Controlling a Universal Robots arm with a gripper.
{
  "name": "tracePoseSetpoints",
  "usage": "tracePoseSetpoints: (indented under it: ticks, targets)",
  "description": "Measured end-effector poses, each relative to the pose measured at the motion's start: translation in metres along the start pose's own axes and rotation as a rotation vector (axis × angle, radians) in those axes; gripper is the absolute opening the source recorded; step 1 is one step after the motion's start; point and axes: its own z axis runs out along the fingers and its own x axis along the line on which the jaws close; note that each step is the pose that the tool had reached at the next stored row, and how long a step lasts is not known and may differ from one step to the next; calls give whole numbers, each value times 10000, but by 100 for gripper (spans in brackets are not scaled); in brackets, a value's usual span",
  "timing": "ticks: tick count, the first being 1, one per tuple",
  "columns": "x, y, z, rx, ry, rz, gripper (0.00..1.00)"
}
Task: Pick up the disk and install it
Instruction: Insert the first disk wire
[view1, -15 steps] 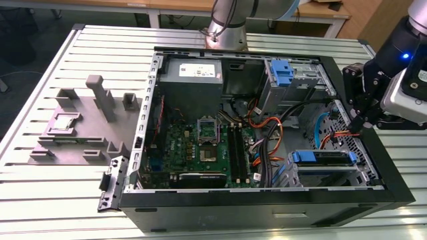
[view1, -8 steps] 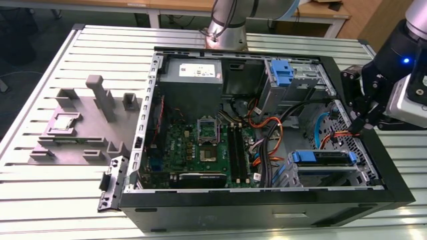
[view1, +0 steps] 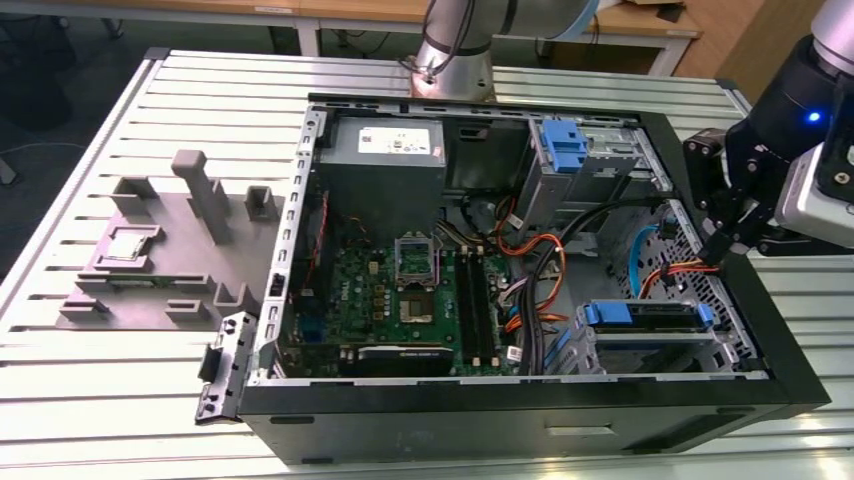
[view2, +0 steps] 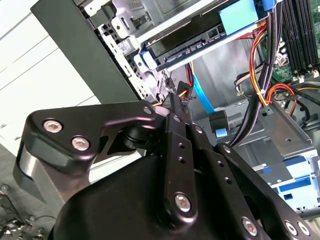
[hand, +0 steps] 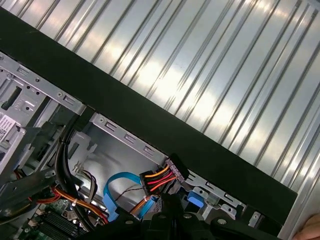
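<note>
Disk (view1: 650, 317) appears seated in a bay inside the case (view1: 534, 415), so step = install, cabling stage. Gripper (view1: 717, 258) is just inside the case wall, fingers together by pwr plug (hand: 174, 170); hold on it unconfirmed. Mating req. plug square to disk port.

Your surroundings: 1 slotted metal table (view1: 227, 98), light glinting on its ribs; 1 wooden desk (view1: 160, 6) on white legs (view1: 308, 38) behind it; dark floor (view1: 94, 50); 1 wooden panel (view1: 727, 40) beyond.
</note>
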Motion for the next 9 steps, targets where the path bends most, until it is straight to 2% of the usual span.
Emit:
tracePoseSetpoints:
  ticks: [9]
  targets:
    - [1,1,0,-3,-2,-1,10]
